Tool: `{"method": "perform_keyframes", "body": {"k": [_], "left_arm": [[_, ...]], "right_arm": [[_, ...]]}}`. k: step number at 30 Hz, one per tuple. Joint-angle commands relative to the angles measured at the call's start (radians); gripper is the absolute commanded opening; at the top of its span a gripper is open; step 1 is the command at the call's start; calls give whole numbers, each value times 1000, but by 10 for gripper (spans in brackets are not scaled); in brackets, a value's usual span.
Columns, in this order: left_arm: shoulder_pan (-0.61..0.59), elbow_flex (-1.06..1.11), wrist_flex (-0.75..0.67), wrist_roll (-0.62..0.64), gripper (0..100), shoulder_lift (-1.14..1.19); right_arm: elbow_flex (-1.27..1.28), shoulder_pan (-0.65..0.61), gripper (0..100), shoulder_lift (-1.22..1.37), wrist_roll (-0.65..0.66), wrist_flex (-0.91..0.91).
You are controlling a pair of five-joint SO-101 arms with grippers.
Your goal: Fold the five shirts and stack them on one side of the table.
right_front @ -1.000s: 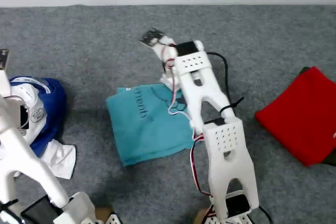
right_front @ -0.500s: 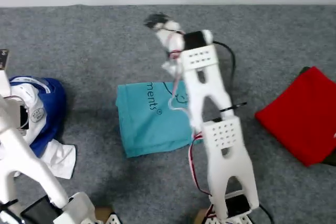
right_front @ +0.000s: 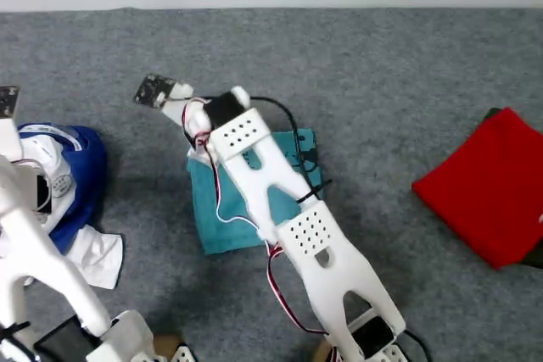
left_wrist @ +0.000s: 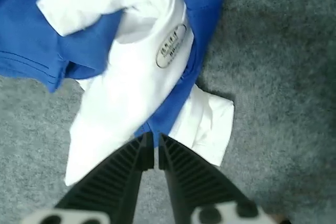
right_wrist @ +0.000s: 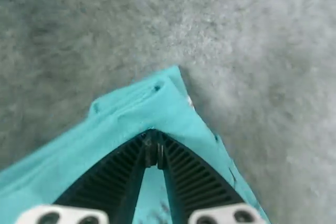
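A teal shirt [right_front: 236,216] lies folded at the table's middle, partly hidden under my right arm. My right gripper [right_wrist: 154,148] is shut on one corner of the teal shirt [right_wrist: 157,106], at its far left edge; from above the right gripper [right_front: 198,136] sits over that corner. At the left, a blue shirt [right_front: 88,167] and a white shirt [right_front: 98,257] lie crumpled together. My left gripper [left_wrist: 152,142] is shut just above the white shirt [left_wrist: 131,77] and blue shirt [left_wrist: 31,40]. A folded red shirt [right_front: 488,184] rests at the right edge.
The table is covered in grey carpet [right_front: 407,74]. A dark cloth [right_front: 536,253] peeks from under the red shirt. My left arm [right_front: 30,243] stands at the near left. Open carpet stretches along the far side and between the teal and red shirts.
My right arm swung from the far middle to the left, over the teal shirt. The shirt's left edge shifted right, so it lies narrower. The left arm kept still.
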Motion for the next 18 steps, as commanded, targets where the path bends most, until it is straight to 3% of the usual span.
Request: {"method": "perform_keyframes", "body": {"k": [1, 7, 18], "left_arm": [[5, -1, -15, 3, 36, -37], [6, -1, -15, 3, 36, -37], [8, -5, -17, 3, 36, -37]], "right_arm": [[-61, 4, 10, 45, 9, -116], [-135, 25, 10, 19, 8, -180], [-259, 18, 10, -137, 6, 173]]}}
